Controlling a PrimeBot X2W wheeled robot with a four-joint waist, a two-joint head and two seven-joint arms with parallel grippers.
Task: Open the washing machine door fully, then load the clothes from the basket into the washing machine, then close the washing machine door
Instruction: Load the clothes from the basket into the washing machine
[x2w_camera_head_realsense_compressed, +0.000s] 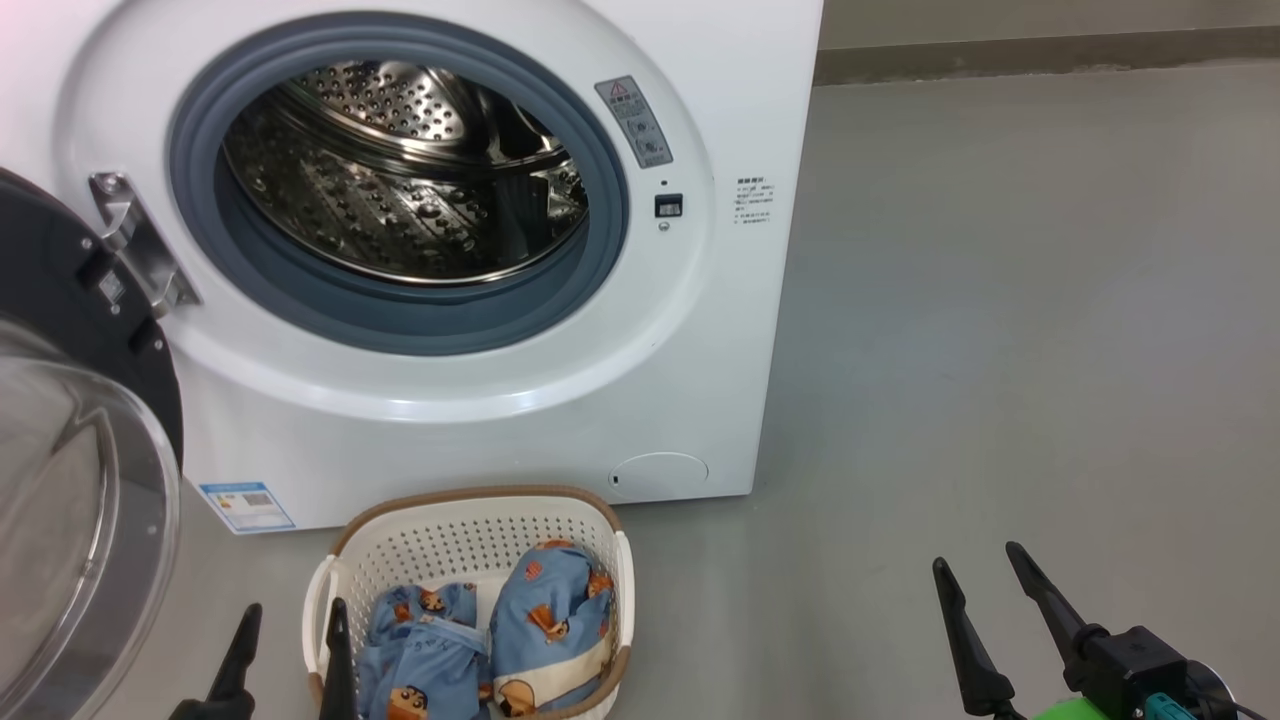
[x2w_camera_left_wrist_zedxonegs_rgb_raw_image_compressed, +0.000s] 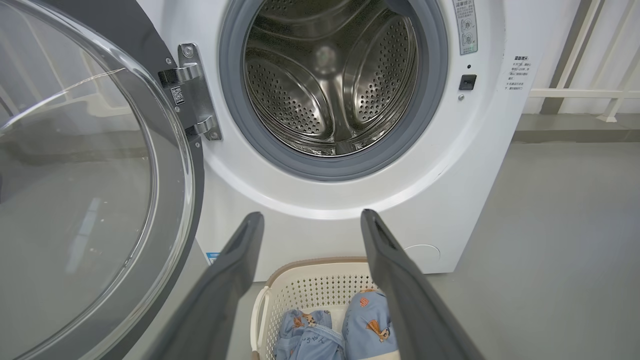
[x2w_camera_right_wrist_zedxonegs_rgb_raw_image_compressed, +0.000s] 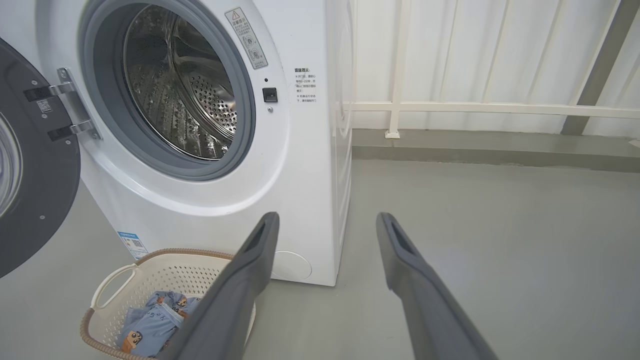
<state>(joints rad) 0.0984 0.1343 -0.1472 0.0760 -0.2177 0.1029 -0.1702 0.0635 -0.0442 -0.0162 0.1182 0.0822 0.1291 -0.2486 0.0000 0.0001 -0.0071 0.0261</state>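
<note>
From the head: high up, facing forward and down onto the washing machine (x2w_camera_head_realsense_compressed: 700, 300) front, fairly near, with the basket (x2w_camera_head_realsense_compressed: 470, 540) at the bottom edge. From the left wrist: low and close, aimed along the left gripper (x2w_camera_left_wrist_zedxonegs_rgb_raw_image_compressed: 311, 214) almost straight into the drum (x2w_camera_left_wrist_zedxonegs_rgb_raw_image_compressed: 330, 80). From the right wrist: further right, along the right gripper (x2w_camera_right_wrist_zedxonegs_rgb_raw_image_compressed: 327, 215), slanting across the machine's front and side, over floor (x2w_camera_right_wrist_zedxonegs_rgb_raw_image_compressed: 500, 225). In all 3: drum, hinge (x2w_camera_head_realsense_compressed: 135, 240), swung-out door (x2w_camera_head_realsense_compressed: 90, 500), basket.
</note>
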